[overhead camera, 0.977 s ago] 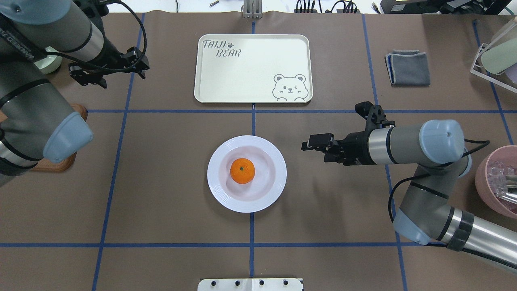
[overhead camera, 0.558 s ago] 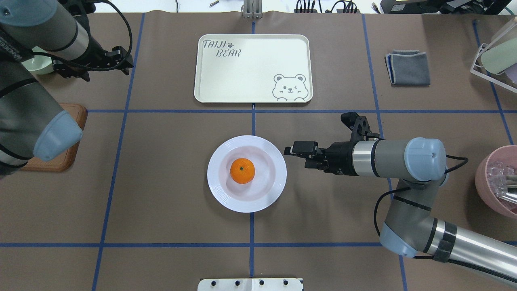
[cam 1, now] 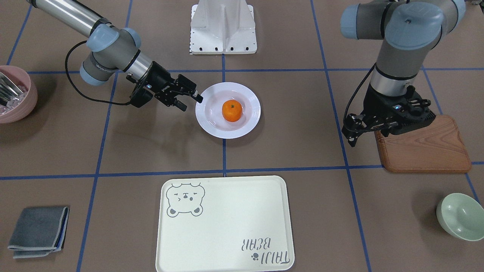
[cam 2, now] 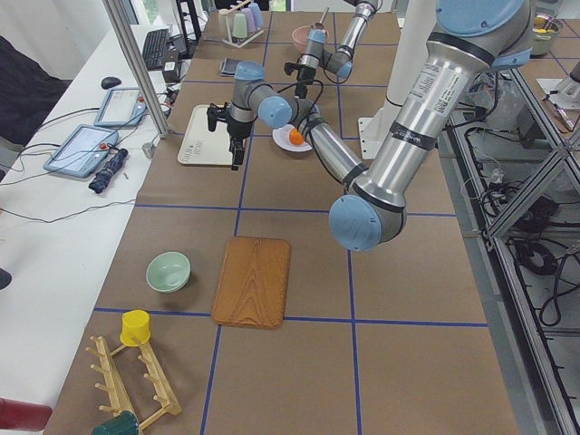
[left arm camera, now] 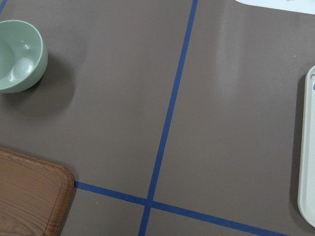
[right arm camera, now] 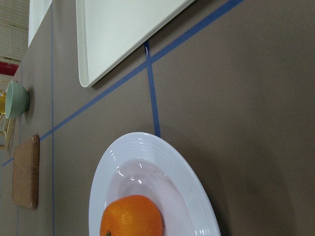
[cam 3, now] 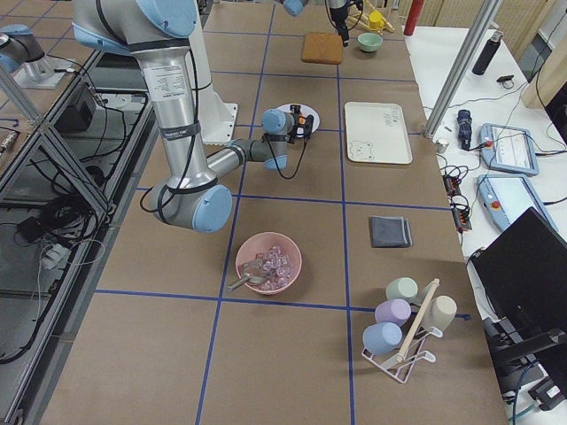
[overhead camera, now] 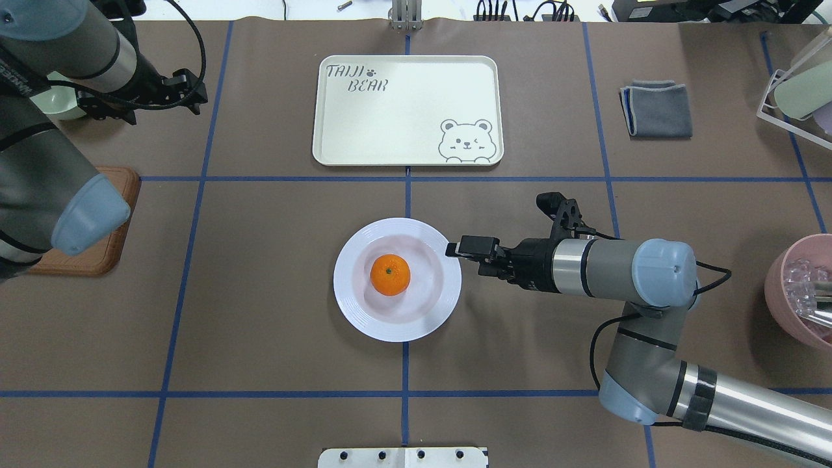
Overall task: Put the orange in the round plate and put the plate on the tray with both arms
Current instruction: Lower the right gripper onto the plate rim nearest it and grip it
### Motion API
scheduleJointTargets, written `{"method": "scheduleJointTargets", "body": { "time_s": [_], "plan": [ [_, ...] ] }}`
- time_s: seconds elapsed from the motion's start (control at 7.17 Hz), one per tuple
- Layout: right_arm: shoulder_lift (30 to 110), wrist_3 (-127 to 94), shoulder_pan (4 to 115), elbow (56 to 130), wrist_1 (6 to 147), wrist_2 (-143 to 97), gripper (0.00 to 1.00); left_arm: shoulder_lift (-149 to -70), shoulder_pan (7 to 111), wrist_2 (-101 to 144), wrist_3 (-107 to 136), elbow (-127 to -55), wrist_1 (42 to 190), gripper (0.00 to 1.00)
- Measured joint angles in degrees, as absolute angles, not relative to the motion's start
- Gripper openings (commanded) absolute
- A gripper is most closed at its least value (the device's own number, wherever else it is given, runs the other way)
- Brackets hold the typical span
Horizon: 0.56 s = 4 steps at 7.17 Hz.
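The orange [overhead camera: 390,275] already sits in the plate [overhead camera: 416,328] mid-surface [overhead camera: 260,292], so carrying it to the tray [overhead camera: 403,110] is the step in hand. The right arm [overhead camera: 611,270] holds parted jaws at the plate's rim. The left arm [cam 1: 393,64] hangs well apart, jaws parted and empty. Next, probably, the right jaws pinch the rim and the left arm takes the opposite side.
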State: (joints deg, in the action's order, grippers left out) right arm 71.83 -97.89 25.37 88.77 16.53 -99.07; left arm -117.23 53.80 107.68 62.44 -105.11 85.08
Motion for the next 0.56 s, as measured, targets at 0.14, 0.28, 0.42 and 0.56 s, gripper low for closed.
{"method": "scheduleJointTargets", "body": {
  "time_s": [0.14,0.28,0.42,0.56],
  "plan": [
    [71.3,-97.9,25.1,87.7,16.0,-98.8,1.0,-117.2,53.8,107.7,62.4,-104.8,85.1,0.99],
    [70.9,-97.9,24.8,86.8,15.7,-98.7,1.0,-117.2,53.8,107.7,62.4,-104.7,85.1,0.99],
    [70.4,-98.1,24.6,86.0,15.6,-98.6,1.0,-117.3,53.8,107.7,62.4,-104.5,85.1,0.99],
    [69.7,-98.3,24.4,85.3,15.6,-98.6,1.0,-117.3,53.8,107.7,62.4,-104.3,85.1,0.99]
  ]
}}
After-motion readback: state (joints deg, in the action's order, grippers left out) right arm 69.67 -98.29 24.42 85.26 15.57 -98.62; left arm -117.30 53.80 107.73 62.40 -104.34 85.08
